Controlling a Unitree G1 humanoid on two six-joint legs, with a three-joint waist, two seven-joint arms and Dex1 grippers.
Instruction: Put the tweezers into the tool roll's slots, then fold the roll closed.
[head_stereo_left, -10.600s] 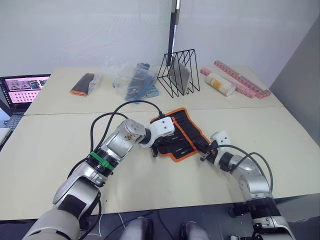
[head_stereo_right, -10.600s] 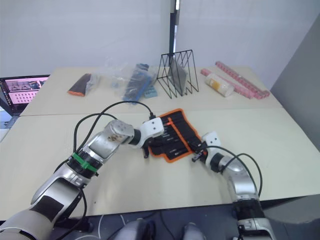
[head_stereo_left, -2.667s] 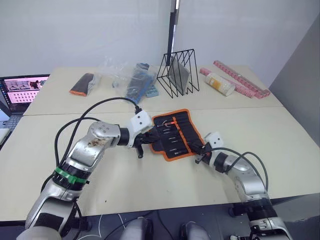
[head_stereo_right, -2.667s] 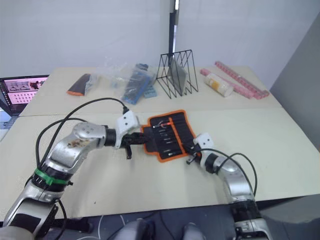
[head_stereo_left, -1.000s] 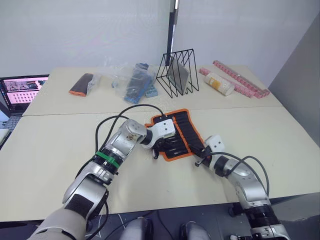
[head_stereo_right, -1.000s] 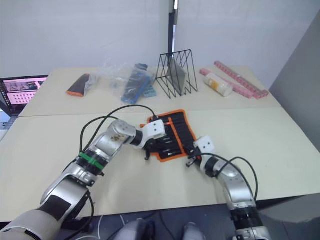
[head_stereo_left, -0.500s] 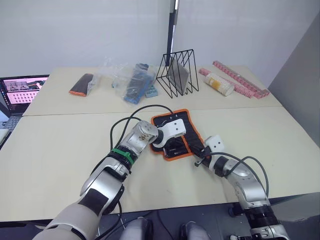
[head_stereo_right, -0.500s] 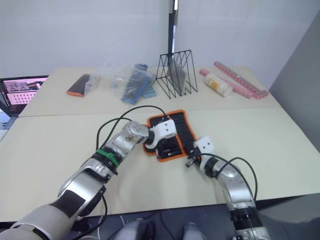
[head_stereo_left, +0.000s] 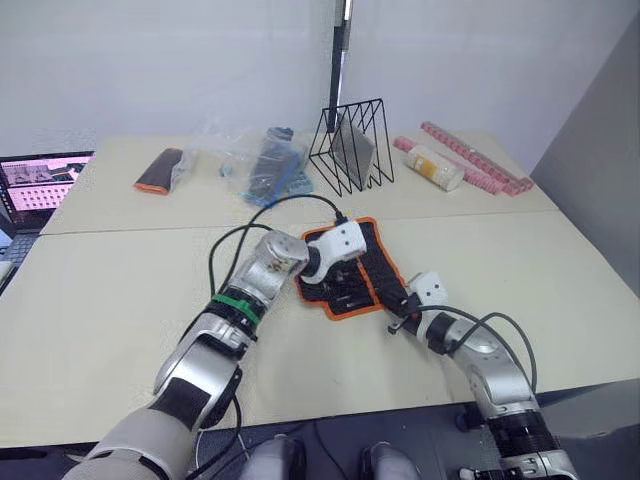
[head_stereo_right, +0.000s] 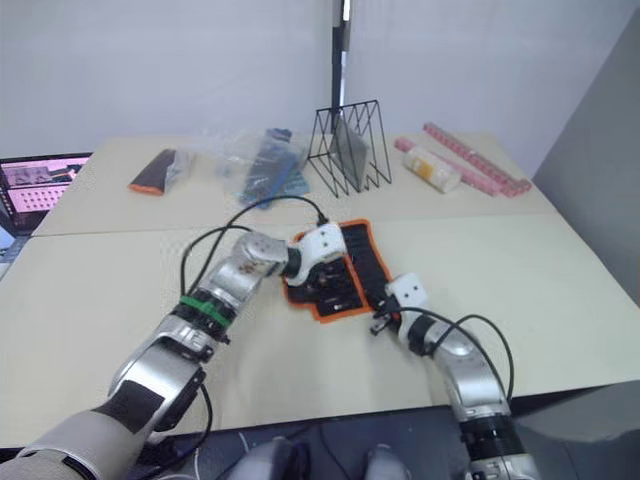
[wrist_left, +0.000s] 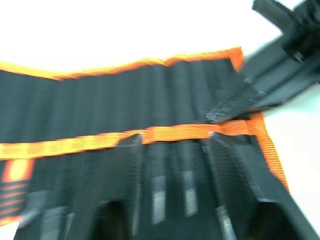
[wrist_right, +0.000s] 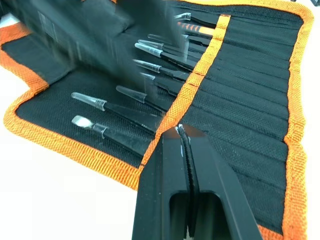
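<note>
The tool roll (head_stereo_left: 374, 262) lies open near the middle of the table, black fabric with orange binding. Several slim tweezers (wrist_right: 150, 67) sit in its slots, their tips pointing out. My left gripper (head_stereo_left: 335, 272) hovers over the roll's left half. In the left wrist view its fingers (wrist_left: 122, 165) stand apart, open, with the roll's orange strip (wrist_left: 165, 134) behind them. My right gripper (head_stereo_left: 397, 318) is at the roll's near right corner. It is shut, its tips (wrist_right: 181, 131) resting over the orange middle strip.
A black wire rack (head_stereo_left: 350, 145) stands at the back centre. Clear plastic bags (head_stereo_left: 262, 165) and a small black-and-orange pouch (head_stereo_left: 160, 172) lie back left. A bottle (head_stereo_left: 435, 167) and pink strips (head_stereo_left: 470, 158) lie back right. A laptop (head_stereo_left: 40, 185) sits far left.
My left gripper's fingers have opened over the roll and shifted slightly toward its far side. The right gripper has stayed shut at the roll's near corner.
</note>
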